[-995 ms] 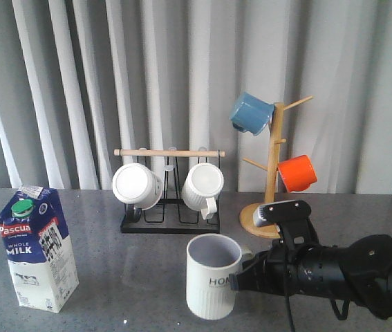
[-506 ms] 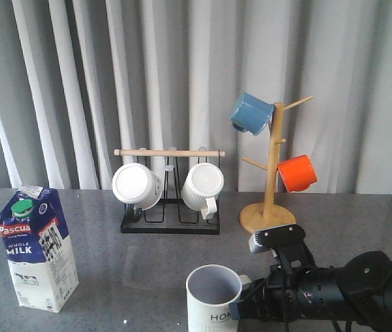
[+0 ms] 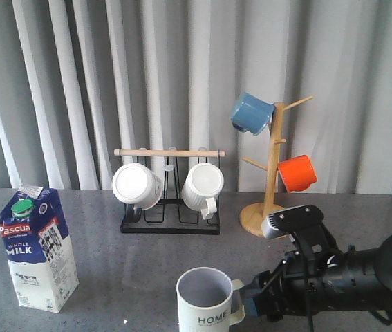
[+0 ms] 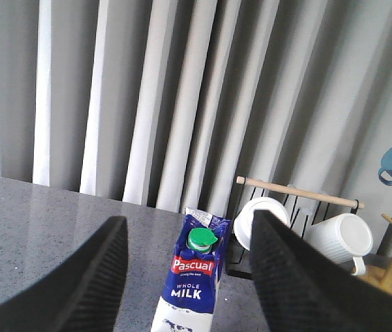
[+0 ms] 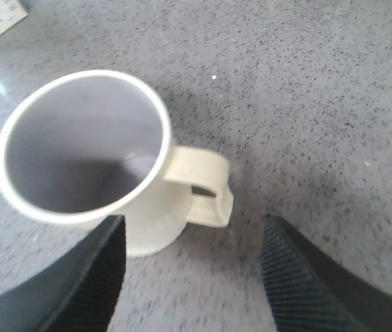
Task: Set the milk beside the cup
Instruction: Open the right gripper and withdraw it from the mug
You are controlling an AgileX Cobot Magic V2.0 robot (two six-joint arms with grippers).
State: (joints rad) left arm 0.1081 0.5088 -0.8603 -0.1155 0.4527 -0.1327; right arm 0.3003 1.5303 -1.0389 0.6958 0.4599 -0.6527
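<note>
The milk (image 3: 36,249), a blue-and-white carton with a green cap, stands upright at the table's left front. In the left wrist view the milk (image 4: 194,273) shows between the spread fingers of my left gripper (image 4: 189,232), which is open and well short of it. The off-white cup (image 3: 206,302) marked "HOME" stands at the front centre, handle to the right. My right gripper (image 3: 251,303) sits just right of that handle. From the right wrist, the cup (image 5: 85,159) stands alone on the table, and the right gripper (image 5: 194,232) is open, its fingers clear of the handle.
A black wire rack (image 3: 170,223) with a wooden bar holds two white ribbed mugs behind the cup. A wooden mug tree (image 3: 270,180) at the back right carries a blue mug (image 3: 251,113) and an orange mug (image 3: 298,173). Grey curtains close off the back.
The right gripper brought the cup down and toward the table's front edge, then let go of the handle and drew back slightly to the right. The milk has not moved.
</note>
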